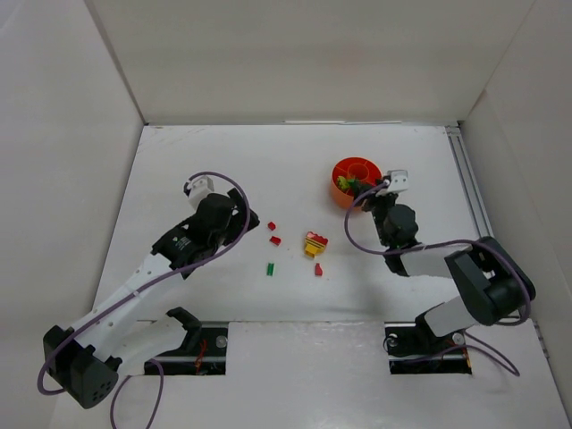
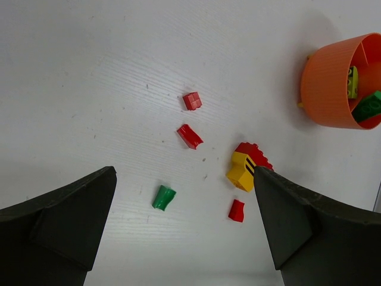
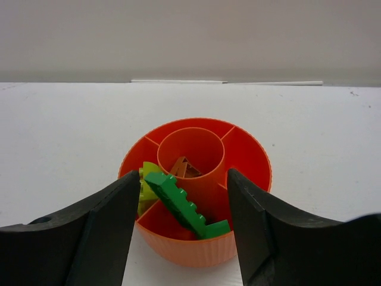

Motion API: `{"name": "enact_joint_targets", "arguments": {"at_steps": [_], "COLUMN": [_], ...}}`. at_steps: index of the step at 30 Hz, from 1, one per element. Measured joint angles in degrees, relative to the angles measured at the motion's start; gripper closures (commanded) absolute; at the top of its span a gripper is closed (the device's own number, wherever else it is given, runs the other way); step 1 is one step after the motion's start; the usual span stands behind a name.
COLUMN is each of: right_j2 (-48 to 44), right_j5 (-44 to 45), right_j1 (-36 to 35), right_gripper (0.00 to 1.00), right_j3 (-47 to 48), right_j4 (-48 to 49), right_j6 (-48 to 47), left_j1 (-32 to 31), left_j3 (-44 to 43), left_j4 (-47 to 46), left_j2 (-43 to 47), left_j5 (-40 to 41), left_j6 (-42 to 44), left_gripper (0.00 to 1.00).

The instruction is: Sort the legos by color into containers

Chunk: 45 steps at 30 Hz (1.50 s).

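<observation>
Left tool [image 2: 184, 179] hangs wide open, holding nothing, above loose red, green and yellow legos [image 2: 190, 136] on the counter [image 2: 89, 71]; farther off, right tool [image 3: 183, 176] (partly open, empty) faces the orange bowl [image 3: 196, 251], a long green brick [image 3: 178, 202] inside.

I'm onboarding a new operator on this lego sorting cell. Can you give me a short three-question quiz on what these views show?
1. Multiple choice: how many small green plastic bricks lie loose on the white table, outside the round orange divided plastic bowl? A none, B one, C three.
2. True or false: the long green studded brick lies flat on the table.
3. Short answer: which gripper has the bowl just ahead of its open fingers?
Key: 1 B. 2 False: it leans tilted inside the bowl. 3 The right gripper.
</observation>
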State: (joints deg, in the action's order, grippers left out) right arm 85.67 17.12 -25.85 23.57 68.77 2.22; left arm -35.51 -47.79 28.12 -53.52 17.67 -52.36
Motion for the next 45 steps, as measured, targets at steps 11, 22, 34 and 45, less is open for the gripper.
{"name": "enact_joint_targets", "arguments": {"at_steps": [11, 22, 34, 45], "right_j2": [-18.1, -27.4, -31.5, -36.3], "right_j5": [2.4, 0.7, -3.0, -4.1], "right_j1": [0.4, 0.7, 1.1, 1.1], "right_gripper": [0.28, 0.28, 0.28, 0.28], "right_j3": [3.9, 8.5, 6.5, 5.5], "right_j4": [-22.3, -46.6, -55.5, -57.7], "right_j6": [0.0, 0.0, 0.2, 0.2], "left_j1": [0.0, -4.6, -10.4, -15.6], "left_j3": [3.3, 9.9, 6.4, 3.0], "left_j4": [-2.2, -8.3, -12.0, -10.3], "left_j2": [-1.9, -15.2, -27.7, -32.4], "left_j5": [-6.0, -14.0, -9.4, -4.5], "left_j6": [1.3, 2.5, 3.4, 2.3], "left_gripper": [0.0, 0.23, 0.39, 0.85]}}
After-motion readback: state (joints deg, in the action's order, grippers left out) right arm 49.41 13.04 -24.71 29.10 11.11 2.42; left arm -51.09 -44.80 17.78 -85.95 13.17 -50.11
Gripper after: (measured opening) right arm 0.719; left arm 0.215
